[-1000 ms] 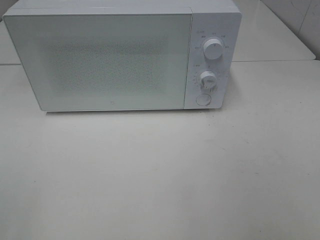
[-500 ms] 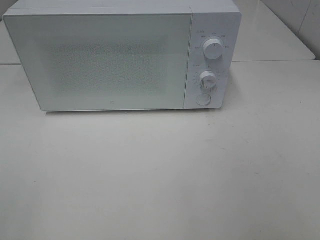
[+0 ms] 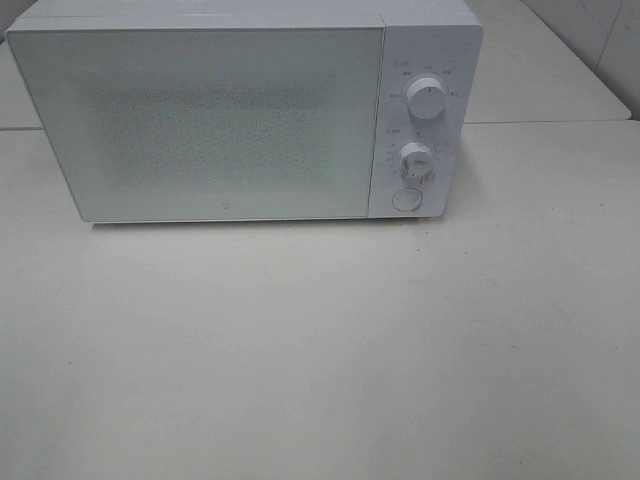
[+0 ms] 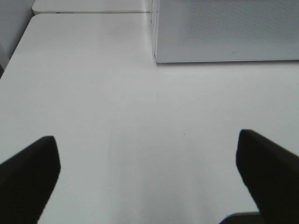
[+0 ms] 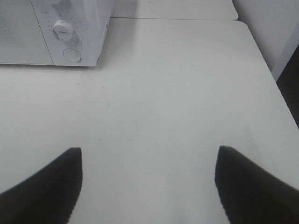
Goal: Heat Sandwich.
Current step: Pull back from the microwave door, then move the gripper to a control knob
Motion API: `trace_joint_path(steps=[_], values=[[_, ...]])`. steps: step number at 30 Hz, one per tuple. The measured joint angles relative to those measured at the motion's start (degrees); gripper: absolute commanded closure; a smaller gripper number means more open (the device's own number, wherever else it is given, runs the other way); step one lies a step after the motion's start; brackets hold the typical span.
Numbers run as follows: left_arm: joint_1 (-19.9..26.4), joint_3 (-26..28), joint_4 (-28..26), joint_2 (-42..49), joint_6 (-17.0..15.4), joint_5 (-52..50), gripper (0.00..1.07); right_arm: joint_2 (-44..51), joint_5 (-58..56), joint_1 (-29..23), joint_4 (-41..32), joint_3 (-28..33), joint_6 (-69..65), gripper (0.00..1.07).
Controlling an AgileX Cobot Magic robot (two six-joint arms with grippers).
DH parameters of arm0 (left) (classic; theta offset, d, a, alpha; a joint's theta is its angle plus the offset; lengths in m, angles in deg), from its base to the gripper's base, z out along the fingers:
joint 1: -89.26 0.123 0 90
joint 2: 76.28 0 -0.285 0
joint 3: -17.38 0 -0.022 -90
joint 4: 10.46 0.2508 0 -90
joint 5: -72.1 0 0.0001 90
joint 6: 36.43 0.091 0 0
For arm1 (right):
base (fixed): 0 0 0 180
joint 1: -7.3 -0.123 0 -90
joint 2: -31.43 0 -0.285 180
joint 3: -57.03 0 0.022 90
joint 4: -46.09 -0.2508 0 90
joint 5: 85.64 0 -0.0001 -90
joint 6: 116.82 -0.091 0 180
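**Hovering spread before a shut microwave**

Sitting door-closed across the upper half of the high view: white microwave [image 3: 230, 120] on the pale desk [image 3: 320, 350], two dials [image 3: 427, 100] and a round button [image 3: 405, 199] down its right panel. Left end effector [image 4: 145, 136] spread wide above the desk. Right end effector [image 5: 148, 149] spread too, gripping nothing. Sandwich out of sight, cannot tell where.

microwave [image 3: 240, 120]: white, speckled door | table [image 3: 320, 350]: white | claw fingers [image 4: 28, 177]: black
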State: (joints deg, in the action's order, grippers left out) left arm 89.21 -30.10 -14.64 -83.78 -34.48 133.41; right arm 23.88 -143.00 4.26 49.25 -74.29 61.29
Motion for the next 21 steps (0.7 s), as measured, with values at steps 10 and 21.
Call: trace_joint_path(steps=[10,21], values=[[0.0,0.0,0.0,0.0,0.0,0.0,0.09,0.0,0.0,0.0,0.0,0.0,0.0,0.32],[0.0,0.0,0.0,0.0,-0.17,0.0,0.09,0.0,0.0,0.0,0.0,0.0,0.0,0.32]])
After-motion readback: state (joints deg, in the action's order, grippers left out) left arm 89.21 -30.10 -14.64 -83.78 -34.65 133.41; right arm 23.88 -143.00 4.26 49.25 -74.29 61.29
